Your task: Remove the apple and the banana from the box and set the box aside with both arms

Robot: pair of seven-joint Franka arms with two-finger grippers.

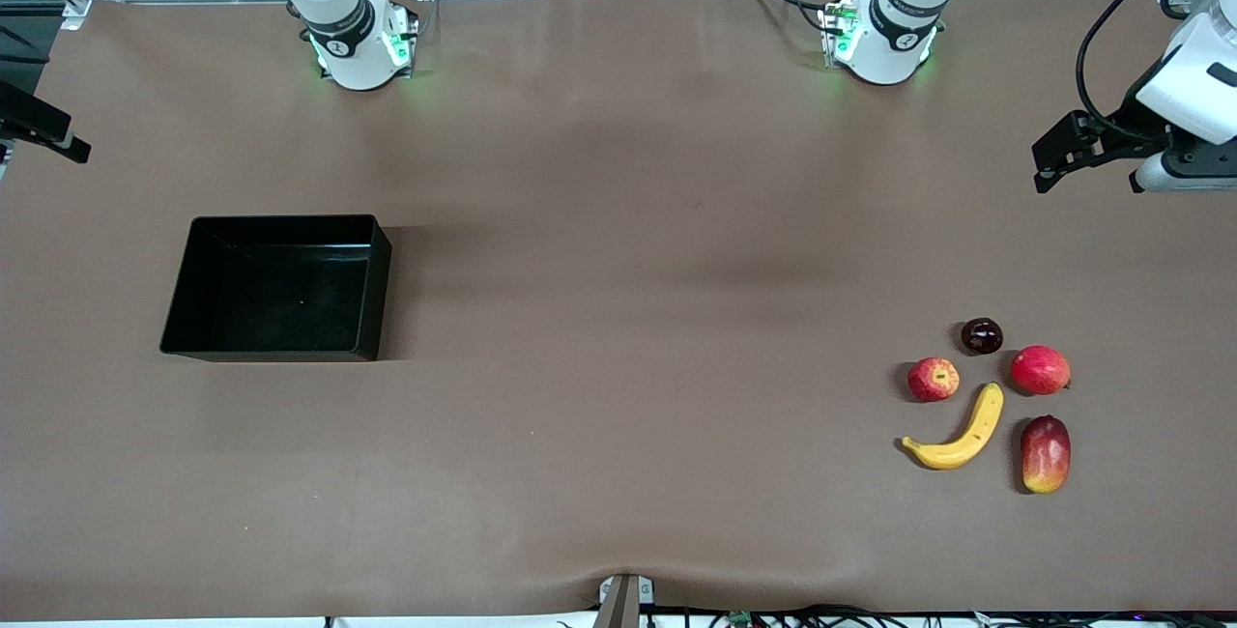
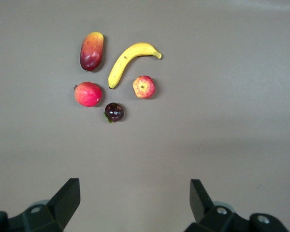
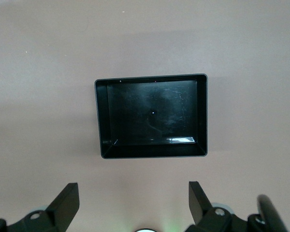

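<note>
Banana [image 1: 957, 436] and apple [image 1: 933, 379] lie well apart from box [image 1: 278, 288]

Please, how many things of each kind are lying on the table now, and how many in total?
Banana: 1
Apple: 1
Mango: 1
Round red fruit: 1
Small dark fruit: 1
Black box: 1
Total: 6

Black tray [image 1: 280, 290]: glossy, low walls, upright, nothing in it, flat on table, ahead of open right gripper [image 3: 134, 200], apart. Banana [image 1: 957, 435]: yellow, curved, flat. Apple [image 1: 934, 379]: small, red-yellow, just beside the banana. Both ahead of open left gripper [image 2: 135, 198], untouched.
</note>
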